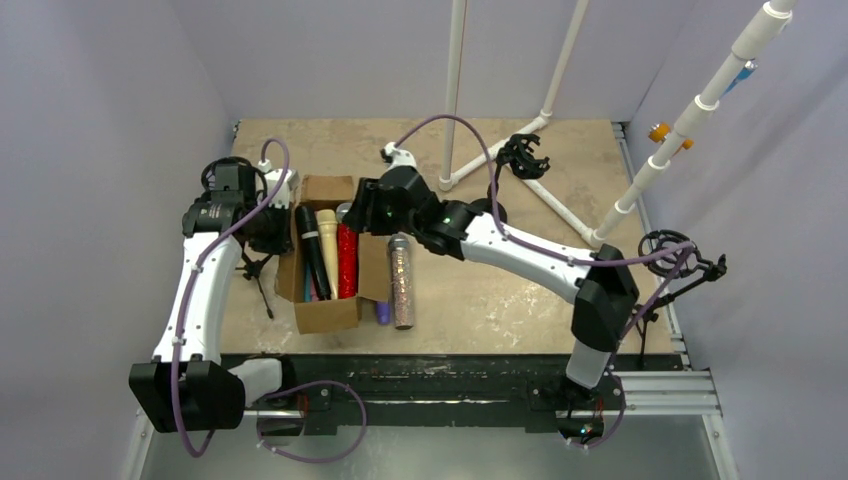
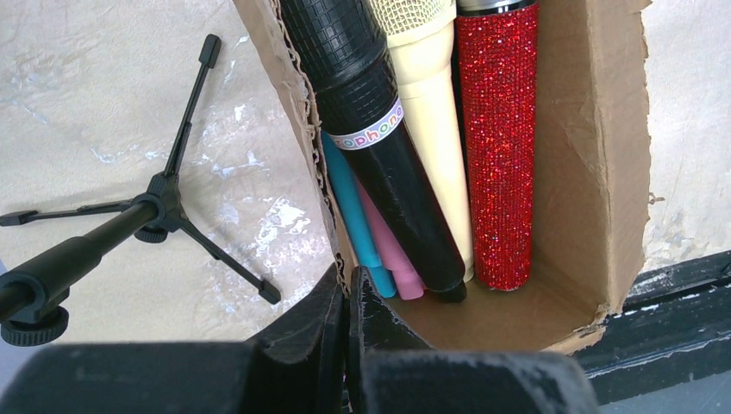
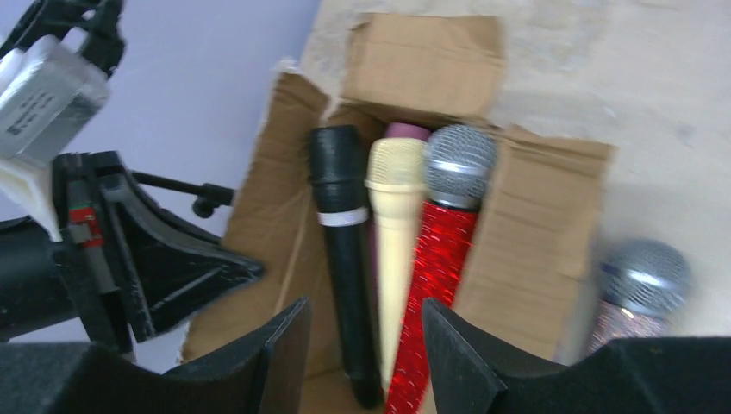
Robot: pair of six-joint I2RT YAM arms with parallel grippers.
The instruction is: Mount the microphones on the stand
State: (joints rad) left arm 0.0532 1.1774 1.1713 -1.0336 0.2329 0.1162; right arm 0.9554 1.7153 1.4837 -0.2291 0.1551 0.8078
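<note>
The right gripper [image 3: 362,310], jaws apart, is poised above the cardboard box [image 2: 603,172], over the red glitter microphone's head. One handle should be centred between the jaws before closing, so that no neighbour is pinched. The left gripper [image 2: 347,285] is closed at the box's left wall; whether cardboard is pinched cannot be told. The red glitter microphone [image 3: 435,285] lies alongside the black and cream ones, its mesh head rounded. A silver glitter microphone [image 1: 402,283] lies on the table [image 1: 480,290] just beside the box.

Black mic [image 1: 314,250], cream mic [image 1: 328,250], red glitter mic [image 1: 347,262] side by side in box [image 1: 325,315], blue mic [image 2: 349,207], pink mic [image 2: 392,254] underneath; silver glitter mic [image 1: 402,285], purple mic [image 1: 383,312] on worktop [image 1: 480,290] beside it.
</note>
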